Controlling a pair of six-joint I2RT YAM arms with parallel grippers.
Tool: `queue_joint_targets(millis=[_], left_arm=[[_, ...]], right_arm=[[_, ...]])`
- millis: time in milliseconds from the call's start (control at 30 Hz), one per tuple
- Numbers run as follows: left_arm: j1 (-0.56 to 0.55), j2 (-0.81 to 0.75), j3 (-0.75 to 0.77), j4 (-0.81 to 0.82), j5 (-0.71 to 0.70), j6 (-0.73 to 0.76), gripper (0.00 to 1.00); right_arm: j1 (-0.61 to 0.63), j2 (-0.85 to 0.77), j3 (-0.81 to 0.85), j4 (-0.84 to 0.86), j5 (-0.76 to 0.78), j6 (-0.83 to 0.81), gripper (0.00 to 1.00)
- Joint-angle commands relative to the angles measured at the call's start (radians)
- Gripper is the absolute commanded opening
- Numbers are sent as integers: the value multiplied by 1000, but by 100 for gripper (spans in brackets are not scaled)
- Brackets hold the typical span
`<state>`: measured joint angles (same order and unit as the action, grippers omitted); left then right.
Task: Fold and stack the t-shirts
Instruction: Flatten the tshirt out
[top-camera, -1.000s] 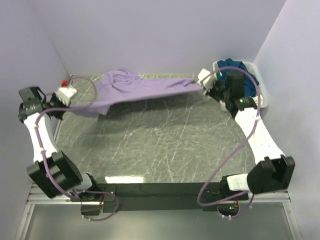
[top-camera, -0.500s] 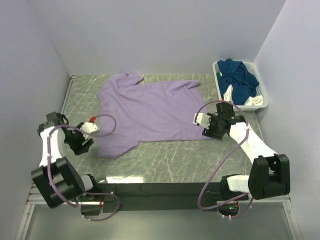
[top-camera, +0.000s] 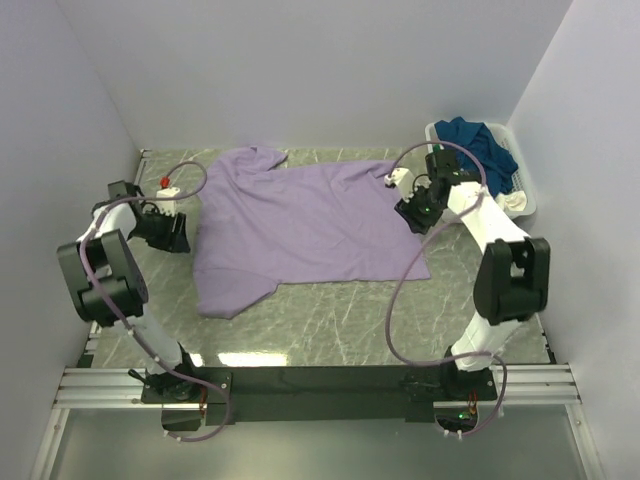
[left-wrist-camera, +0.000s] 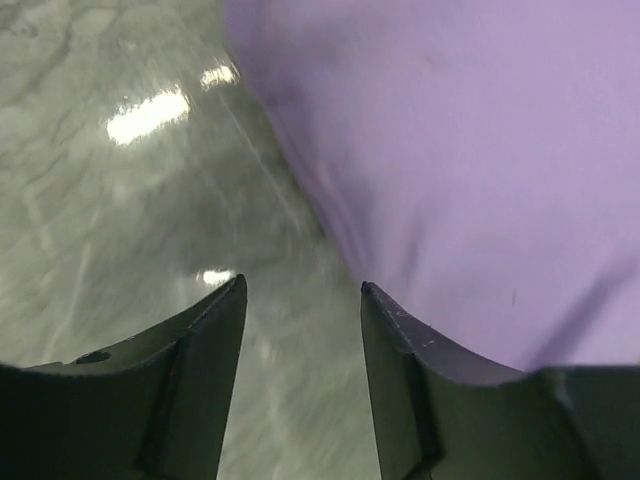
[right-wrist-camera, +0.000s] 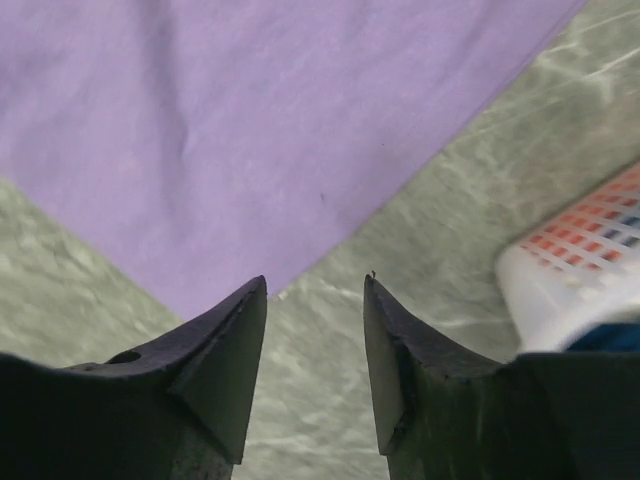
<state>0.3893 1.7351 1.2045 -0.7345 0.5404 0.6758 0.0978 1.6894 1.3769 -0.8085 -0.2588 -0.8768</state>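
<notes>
A pale lilac t-shirt (top-camera: 300, 225) lies spread flat on the marbled table (top-camera: 340, 320), its collar toward the left. My left gripper (top-camera: 183, 233) hovers at the shirt's left edge. In the left wrist view its jaws (left-wrist-camera: 300, 285) are open over bare table, with the lilac cloth (left-wrist-camera: 450, 150) just to their right. My right gripper (top-camera: 406, 203) is by the shirt's bottom hem. It is open (right-wrist-camera: 315, 280) too, and a corner of the cloth (right-wrist-camera: 250, 120) ends just ahead of its left finger. More t-shirts, dark teal (top-camera: 478, 140) and white (top-camera: 510, 201), are piled in the basket.
The white slatted basket (top-camera: 528, 208) stands at the back right, close behind my right arm, and shows in the right wrist view (right-wrist-camera: 585, 265). Lilac walls close in the table on three sides. Bare table runs along the front of the shirt.
One second ago both grippers held the lilac shirt stretched in the air. They have let go and the shirt now lies flat. Both grippers have since moved back toward the shirt's side edges.
</notes>
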Motion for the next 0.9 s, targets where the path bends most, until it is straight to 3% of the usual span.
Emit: queue_joint_targets(millis=[0, 100, 433, 567, 667, 700, 800, 867], left_arm=[[-26, 66, 53, 153, -37, -278, 54], [-38, 119, 66, 226, -98, -402, 53], [-89, 175, 60, 267, -71, -455, 56], [-115, 188, 64, 277, -111, -458, 51], [-141, 211, 79, 264, -177, -455, 36], [-142, 218, 92, 242, -195, -453, 24], [-130, 204, 87, 205, -276, -440, 3], [-98, 158, 69, 195, -318, -424, 1]], right_arm=[[8, 82, 80, -29, -10, 195, 50], [17, 156, 123, -11, 9, 254, 46], [59, 363, 214, 9, 115, 364, 32], [69, 414, 226, -6, 162, 368, 31], [79, 434, 217, -12, 207, 365, 30], [80, 437, 212, -21, 216, 364, 29], [83, 429, 189, -35, 242, 361, 26], [88, 400, 163, -38, 250, 358, 26]])
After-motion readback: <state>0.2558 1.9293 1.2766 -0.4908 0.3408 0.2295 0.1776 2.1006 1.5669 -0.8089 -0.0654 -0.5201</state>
